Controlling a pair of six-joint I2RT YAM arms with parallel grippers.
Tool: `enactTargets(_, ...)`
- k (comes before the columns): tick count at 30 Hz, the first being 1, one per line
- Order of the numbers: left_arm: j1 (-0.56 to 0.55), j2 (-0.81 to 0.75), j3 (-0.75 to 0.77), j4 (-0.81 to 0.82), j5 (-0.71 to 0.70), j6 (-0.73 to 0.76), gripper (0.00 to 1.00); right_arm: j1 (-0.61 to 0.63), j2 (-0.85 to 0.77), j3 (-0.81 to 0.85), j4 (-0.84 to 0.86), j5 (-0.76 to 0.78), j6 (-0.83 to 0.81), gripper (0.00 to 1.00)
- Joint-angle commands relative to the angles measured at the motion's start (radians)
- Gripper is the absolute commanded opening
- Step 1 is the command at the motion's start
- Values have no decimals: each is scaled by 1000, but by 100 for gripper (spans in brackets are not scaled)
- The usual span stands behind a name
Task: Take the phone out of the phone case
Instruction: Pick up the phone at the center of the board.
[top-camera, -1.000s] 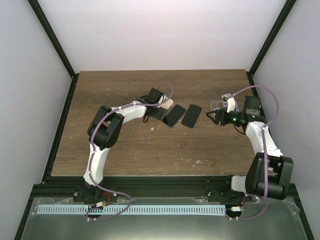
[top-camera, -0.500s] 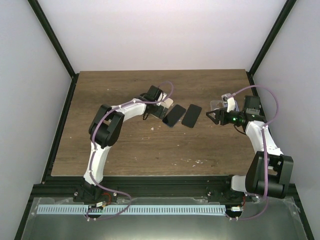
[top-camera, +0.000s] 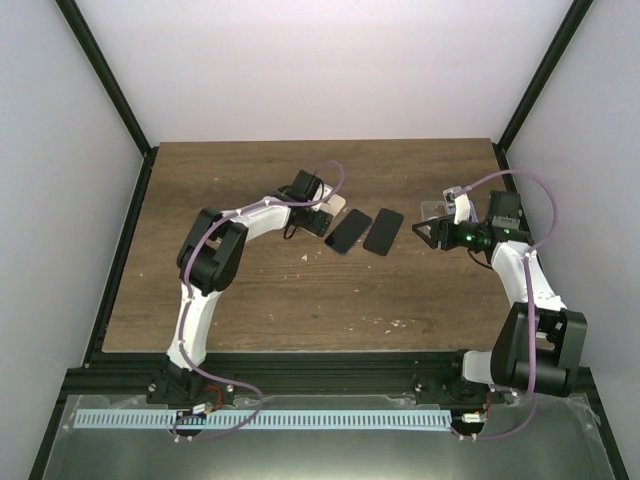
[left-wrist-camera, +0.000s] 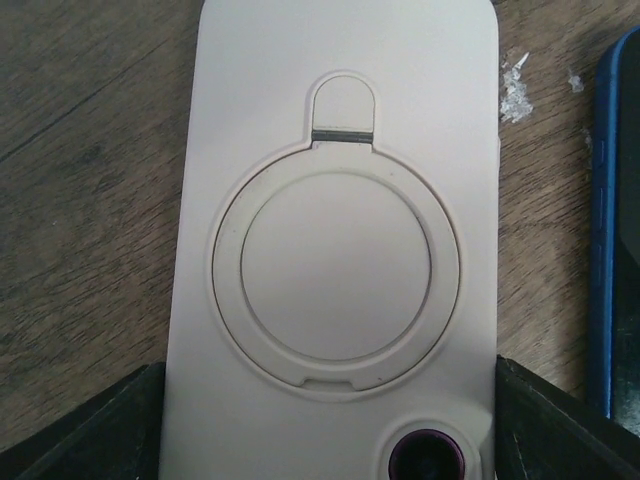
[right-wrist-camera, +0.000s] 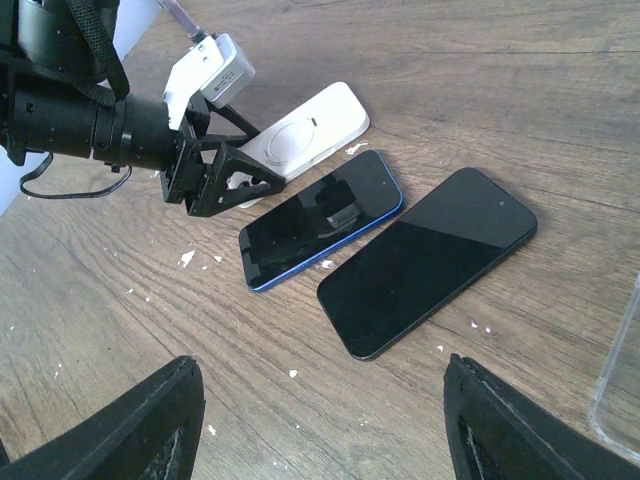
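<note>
The cream phone case (left-wrist-camera: 335, 250) lies back-up near the middle of the wooden bench (top-camera: 250, 300). A round fold-flat ring stand sits flush on its back. At one end of the case a dark camera lens (left-wrist-camera: 428, 458) with a purple rim shows through a cutout. The left end effector (left-wrist-camera: 330, 420) is at that lens end, straddling the case. Its two black fingers (left-wrist-camera: 110, 430) sit against the case's two long edges, clamping it between them.

Just beside the case, with a strip of bare wood between, lies a blue-edged phone (right-wrist-camera: 320, 215), screen up and dark. A black phone (right-wrist-camera: 425, 260) lies just beyond it, roughly parallel and also screen up, with a narrow gap between the two. Small white crumbs are scattered over the wood around all three.

The right end effector (right-wrist-camera: 318, 385) is to the right of the black phone and apart from it. Its fingers are spread wide with nothing between them. A clear plastic piece (top-camera: 432, 210) lies close to it on the far side; only its edge shows in the right wrist view.
</note>
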Motion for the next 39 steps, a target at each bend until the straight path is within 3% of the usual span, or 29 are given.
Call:
enactTargets(1, 15, -30, -110, -66, -28, -64, 68, -2, 2, 42, -7, -21, -18, 66)
enactTargets(14, -83, -637, -674, 121, 24, -302, 60, -1, -11, 36, -13, -57, -40, 65)
enactTargets(18, -110, -806, -845, 194, 135, -380, 58, 3, -27, 41, -65, -213, -144, 63)
enactTargets(21, -128, -904, -953, 267, 261, -428, 56, 42, -44, 58, -105, -210, -201, 61)
enactTargets(26, -133, -991, -1081, 371, 479, -514, 56, 232, -108, 91, -217, -114, -419, 60)
enactTargets(29, -135, -1004, -1145, 471, 604, -573, 56, 418, -180, 103, -276, 46, -569, 60)
enactTargets(35, -135, -1027, -1221, 569, 666, -618, 56, 802, -179, 129, -368, 441, -792, 55)
enactTargets(39, -135, -1017, -1256, 632, 689, -645, 56, 961, -88, 119, -381, 640, -863, 52)
